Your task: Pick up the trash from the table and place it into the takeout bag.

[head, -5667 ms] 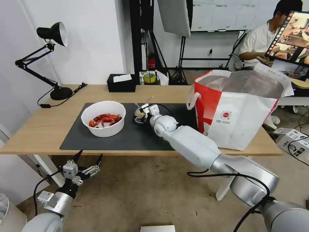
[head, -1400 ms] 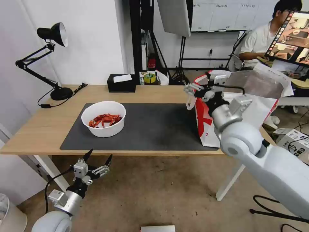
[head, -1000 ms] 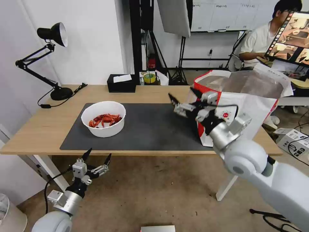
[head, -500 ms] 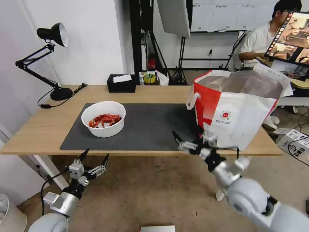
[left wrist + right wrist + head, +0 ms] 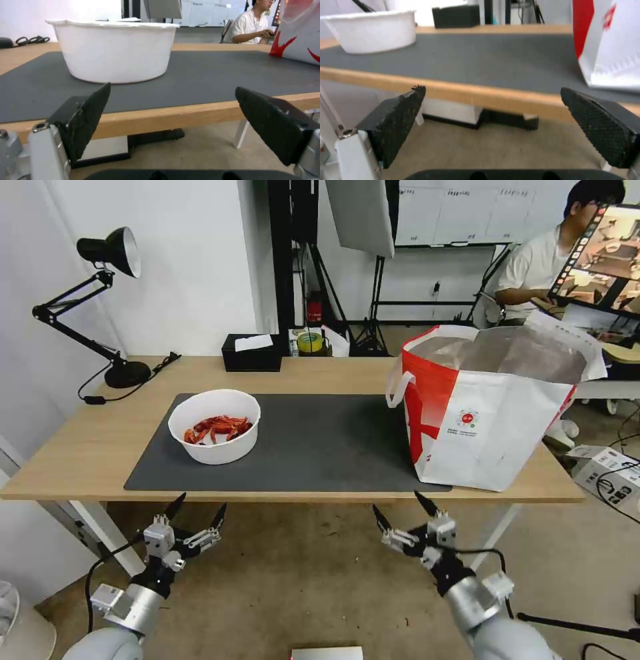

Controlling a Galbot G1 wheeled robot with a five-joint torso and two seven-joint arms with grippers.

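Grippers (image 5: 200, 510) (image 5: 403, 510) low before table (image 5: 320, 373), jaws spread

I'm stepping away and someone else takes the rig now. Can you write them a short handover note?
Left end effector: open, empty, below the table's front edge.
Right end effector: open, empty, also below the front edge.
Bowl of crayfish shells: on the grey mat, left part.
Takeout bag: upright and open at the table's right end.
Left: the bowl is not yet in the bag.
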